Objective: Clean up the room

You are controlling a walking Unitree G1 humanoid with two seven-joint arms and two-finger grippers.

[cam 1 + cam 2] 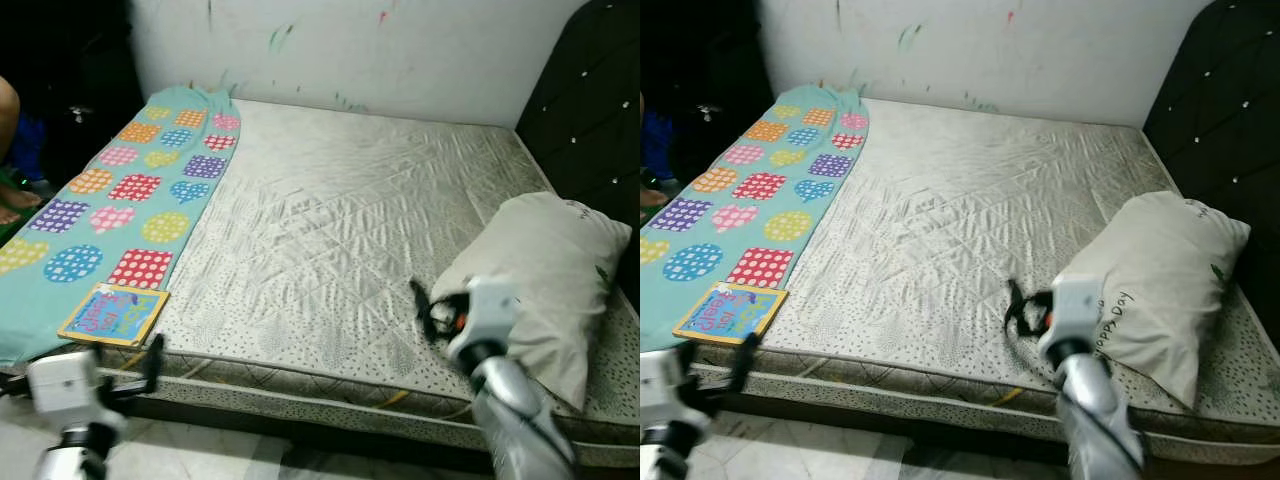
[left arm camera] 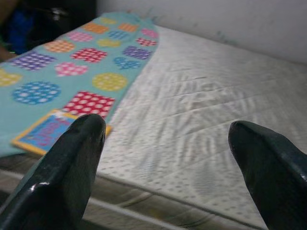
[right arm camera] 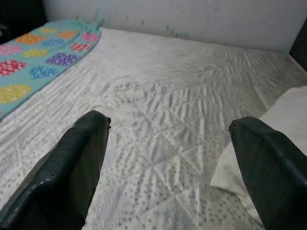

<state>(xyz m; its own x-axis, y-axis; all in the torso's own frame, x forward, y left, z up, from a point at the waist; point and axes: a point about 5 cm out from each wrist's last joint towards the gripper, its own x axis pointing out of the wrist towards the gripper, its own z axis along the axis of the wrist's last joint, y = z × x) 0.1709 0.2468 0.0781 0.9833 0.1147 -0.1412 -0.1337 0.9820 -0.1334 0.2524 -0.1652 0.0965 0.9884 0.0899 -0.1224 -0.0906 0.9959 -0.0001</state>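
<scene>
- Book (image 1: 113,314) — colourful cover, lies flat on the teal spotted blanket (image 1: 110,200) at the bed's near left corner.
- Pillow (image 1: 540,280) — white, on the mattress (image 1: 330,220) right side by the dark headboard (image 1: 590,110).
- Right end effector (image 3: 168,167) spread wide, holding nothing, over the mattress beside the pillow.
- Left end effector (image 2: 165,163) spread wide, holding nothing, below the bed edge near the book.

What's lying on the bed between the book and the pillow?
Nothing but bare quilted mattress lies between the book and the pillow, as the left eye view shows; the right gripper hovers beside the pillow.
</scene>
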